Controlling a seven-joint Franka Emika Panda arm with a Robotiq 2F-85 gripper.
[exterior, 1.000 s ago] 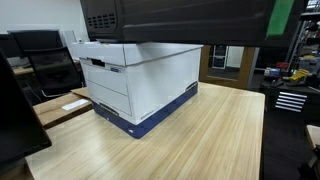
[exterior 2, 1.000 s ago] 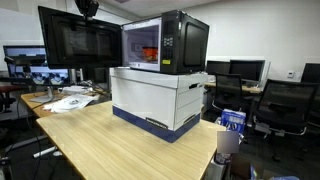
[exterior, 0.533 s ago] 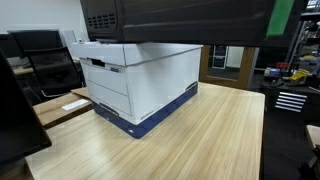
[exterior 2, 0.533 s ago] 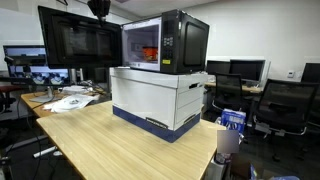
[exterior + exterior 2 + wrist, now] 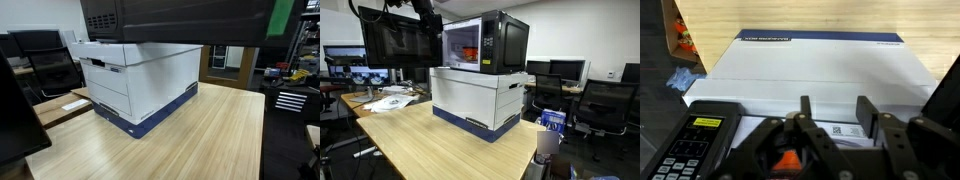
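A black microwave [image 5: 485, 42] stands on a white storage box [image 5: 478, 98] with a blue base, on a wooden table [image 5: 430, 145]. My gripper [image 5: 428, 14] hangs at the upper left of the microwave, close to its top front corner. In the wrist view the gripper [image 5: 835, 112] is open and empty, with its two dark fingers [image 5: 866, 108] apart over the white box lid [image 5: 820, 65]. The microwave keypad [image 5: 690, 150] shows at the lower left. In an exterior view the microwave [image 5: 180, 20] fills the top and the box [image 5: 140, 85] sits under it; the gripper is out of view there.
Monitors [image 5: 395, 45] stand behind the table, with papers [image 5: 390, 100] at its far left end. Office chairs [image 5: 605, 105] and a blue-and-white container [image 5: 551, 122] are beyond the box. A tool drawer unit [image 5: 290, 100] stands off the table's edge.
In an exterior view the arm has moved right and slightly down along the top edge, closer to the microwave. The microwave and box have not moved.
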